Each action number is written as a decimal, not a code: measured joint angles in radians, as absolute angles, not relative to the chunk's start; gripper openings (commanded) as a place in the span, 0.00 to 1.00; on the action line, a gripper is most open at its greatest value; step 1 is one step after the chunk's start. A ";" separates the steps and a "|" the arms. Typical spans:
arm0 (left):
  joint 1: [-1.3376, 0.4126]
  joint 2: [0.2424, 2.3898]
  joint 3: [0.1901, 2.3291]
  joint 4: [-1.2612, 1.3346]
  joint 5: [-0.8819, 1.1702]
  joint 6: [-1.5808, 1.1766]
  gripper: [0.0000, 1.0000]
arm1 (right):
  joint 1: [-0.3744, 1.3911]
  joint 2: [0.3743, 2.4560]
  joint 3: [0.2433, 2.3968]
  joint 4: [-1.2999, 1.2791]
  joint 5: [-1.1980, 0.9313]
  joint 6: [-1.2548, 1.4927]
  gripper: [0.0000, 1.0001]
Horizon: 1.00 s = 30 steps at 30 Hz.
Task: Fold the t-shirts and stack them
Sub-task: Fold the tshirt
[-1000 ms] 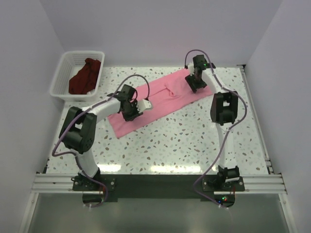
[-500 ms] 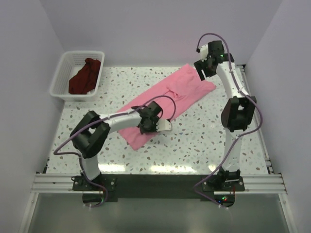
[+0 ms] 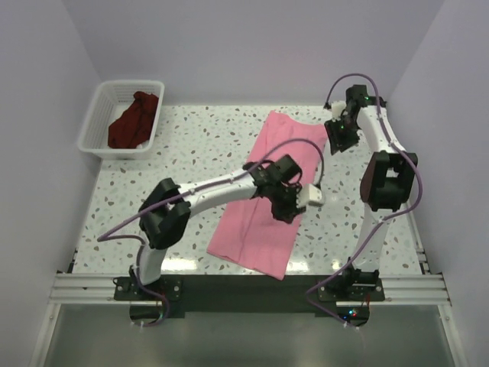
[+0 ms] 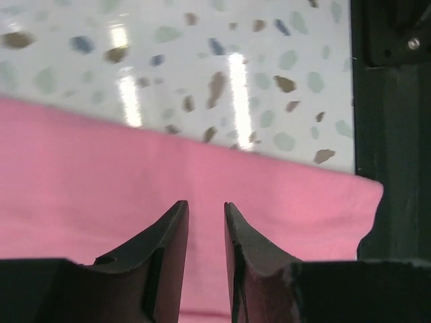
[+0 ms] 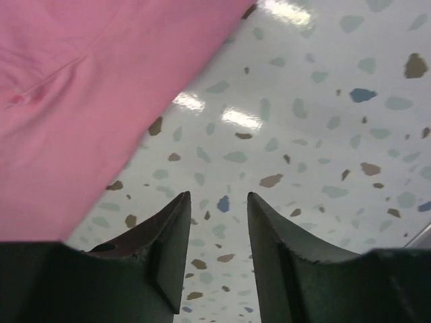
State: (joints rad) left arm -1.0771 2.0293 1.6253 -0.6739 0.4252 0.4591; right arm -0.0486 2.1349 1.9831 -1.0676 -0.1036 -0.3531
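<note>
The light pink t-shirt lies flat as a long folded strip, running from the far middle of the table to its near edge. My left gripper hovers over the strip's right side. In the left wrist view its jaws stand narrowly open above the smooth pink cloth, with nothing pinched. My right gripper is at the far right, just beyond the shirt's far corner. It is open over bare speckled table, the pink cloth to its left. The dark maroon t-shirt sits bunched in the basket.
The white lattice basket stands at the far left corner. A black strip runs along the table's near edge, and the pink shirt's near corner reaches it. White walls close in the table on three sides.
The pink shirt has swung from a left-to-right diagonal to nearly front-to-back. My left gripper has moved right and nearer along it. My right gripper has moved right, off the cloth.
</note>
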 measured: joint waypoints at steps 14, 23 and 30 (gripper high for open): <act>-0.471 1.900 1.536 -0.475 0.624 0.180 0.33 | 0.257 2.291 2.025 -1.013 -0.015 -0.278 0.23; -0.297 1.791 1.383 -0.446 0.652 0.113 0.35 | 0.315 2.457 2.181 -1.015 0.156 -0.301 0.22; -0.243 1.694 1.296 -0.407 0.669 0.087 0.35 | 0.393 2.593 2.408 -1.003 0.271 -0.346 0.20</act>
